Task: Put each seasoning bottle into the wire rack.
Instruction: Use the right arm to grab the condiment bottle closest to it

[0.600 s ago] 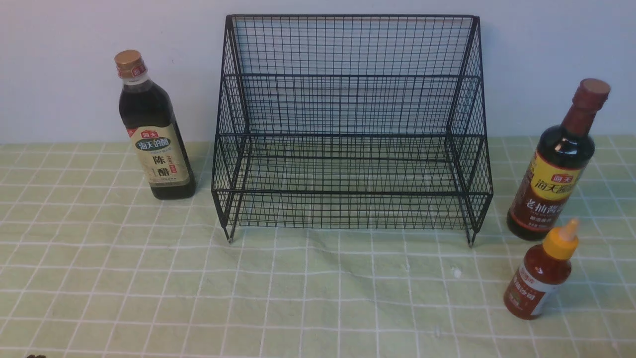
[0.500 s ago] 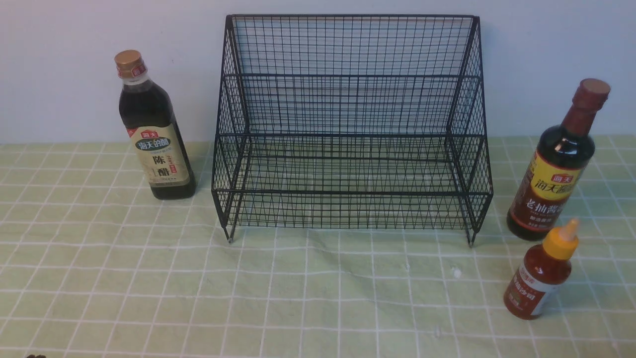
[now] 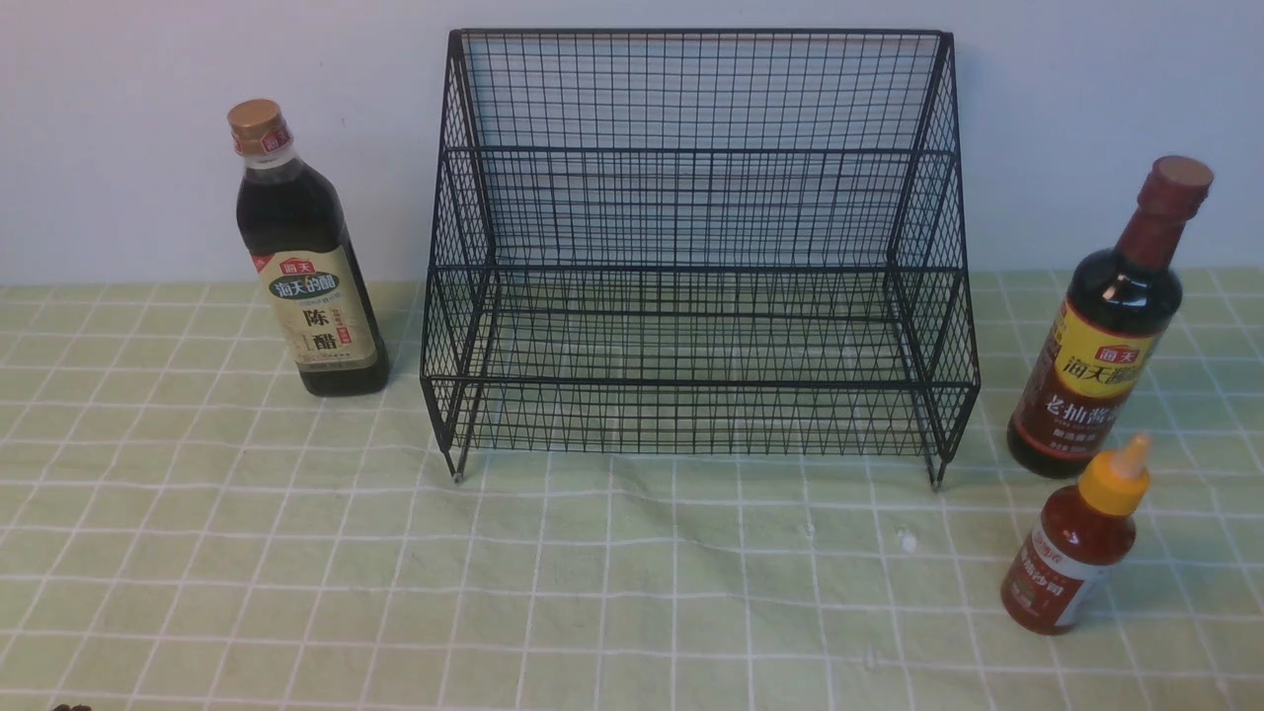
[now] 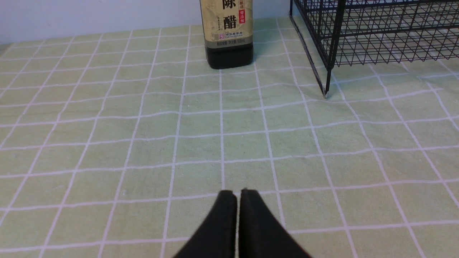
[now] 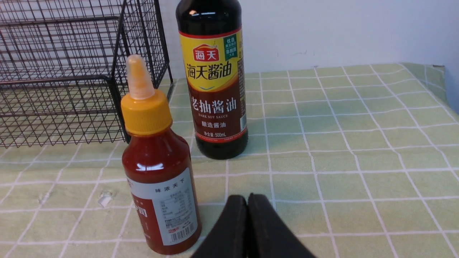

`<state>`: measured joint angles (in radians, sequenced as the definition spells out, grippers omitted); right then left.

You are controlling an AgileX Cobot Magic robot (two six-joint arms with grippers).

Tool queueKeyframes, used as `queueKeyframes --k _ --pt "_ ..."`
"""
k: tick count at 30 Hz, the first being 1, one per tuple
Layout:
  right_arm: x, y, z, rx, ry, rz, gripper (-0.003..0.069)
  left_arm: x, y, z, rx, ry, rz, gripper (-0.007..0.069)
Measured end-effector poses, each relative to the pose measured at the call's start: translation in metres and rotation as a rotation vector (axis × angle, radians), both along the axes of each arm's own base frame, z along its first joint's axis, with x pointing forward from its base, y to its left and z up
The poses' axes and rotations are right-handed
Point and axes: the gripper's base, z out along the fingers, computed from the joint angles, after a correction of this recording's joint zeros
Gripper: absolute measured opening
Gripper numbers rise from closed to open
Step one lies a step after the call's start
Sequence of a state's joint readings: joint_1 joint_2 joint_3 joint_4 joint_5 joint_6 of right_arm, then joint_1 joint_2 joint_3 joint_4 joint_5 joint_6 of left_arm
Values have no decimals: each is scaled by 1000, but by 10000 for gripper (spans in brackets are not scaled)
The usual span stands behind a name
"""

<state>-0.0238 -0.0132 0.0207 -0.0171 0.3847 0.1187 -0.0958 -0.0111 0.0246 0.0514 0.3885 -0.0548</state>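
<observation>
The black wire rack (image 3: 696,257) stands empty at the back middle of the table. The gold-capped dark bottle (image 3: 306,262) stands upright left of it; its base shows in the left wrist view (image 4: 228,39). The maroon-capped dark bottle (image 3: 1111,336) stands right of the rack, with the small red bottle (image 3: 1076,543) in front of it. Both show in the right wrist view, the dark one (image 5: 215,82) behind the red one (image 5: 159,172). My left gripper (image 4: 238,193) is shut and empty, well short of the gold-capped bottle. My right gripper (image 5: 247,199) is shut and empty, just beside the red bottle.
A green checked cloth (image 3: 632,592) covers the table, with a white wall behind. The rack's front corner leg (image 4: 325,94) stands off to one side of the left gripper. The cloth's far right edge (image 5: 439,82) shows in the right wrist view.
</observation>
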Motion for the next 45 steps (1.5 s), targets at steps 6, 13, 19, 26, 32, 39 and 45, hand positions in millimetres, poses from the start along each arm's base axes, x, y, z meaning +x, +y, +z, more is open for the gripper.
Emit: queueKeyframes --k 6,13,19,26,32,39,45 --pt "0 0 0 0 0 0 -15 0 0 0 0 0 0 -6" --pt "0 0 0 -1 0 0 -15 0 0 0 0 0 0 -6" --pt "0 0 0 -1 -1 0 -15 0 0 0 0 0 0 -6" --pt "2 1 23 309 -286 -11 -15 0 0 0 0 0 0 -6" --pt "0 -5 35 643 -434 -63 -15 0 0 0 0 0 0 -6" --pt "-1 -8 38 691 -476 -81 -15 0 0 0 0 0 0 -6" --pt "-5 3 72 522 -380 14 -15 0 0 0 0 0 0 -6"
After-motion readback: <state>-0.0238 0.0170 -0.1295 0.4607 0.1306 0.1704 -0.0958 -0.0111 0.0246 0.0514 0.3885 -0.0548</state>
